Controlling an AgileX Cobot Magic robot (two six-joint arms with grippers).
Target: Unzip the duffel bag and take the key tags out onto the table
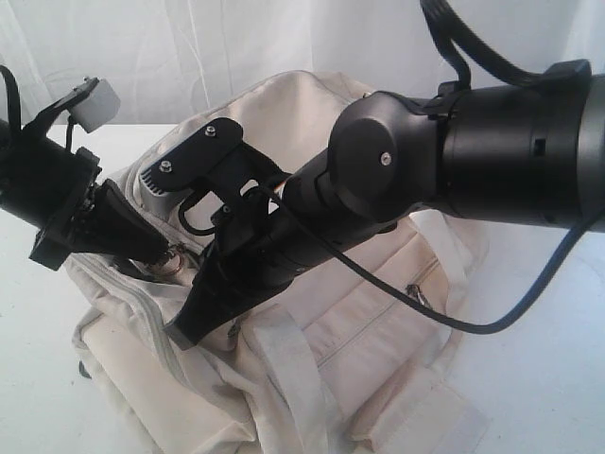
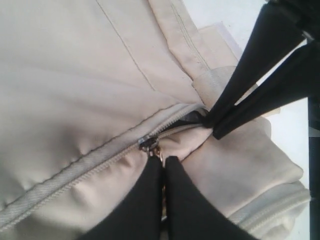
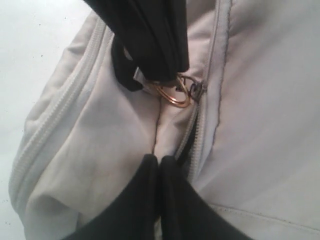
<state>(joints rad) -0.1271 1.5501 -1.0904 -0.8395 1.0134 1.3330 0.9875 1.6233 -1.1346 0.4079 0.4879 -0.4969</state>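
Note:
The cream duffel bag [image 1: 378,312] lies on the white table [image 1: 548,378], its top zipper [image 2: 75,170] mostly closed. My left gripper [image 2: 164,161] is shut on the zipper pull, a gold ring [image 3: 175,95] hanging from the dark slider [image 2: 146,144]. My right gripper [image 3: 160,161] is shut on a fold of the bag's fabric right beside the zipper's end, a short way from the slider. In the exterior view the left gripper [image 1: 168,253] and right gripper [image 1: 181,333] both press into the bag's left end. The key tags are hidden.
The right arm's thick black body [image 1: 492,151] and its cable [image 1: 416,303] stretch across the bag. A pale webbing strap [image 1: 293,378] runs over the bag's near side. A white curtain [image 1: 236,47] hangs behind the table.

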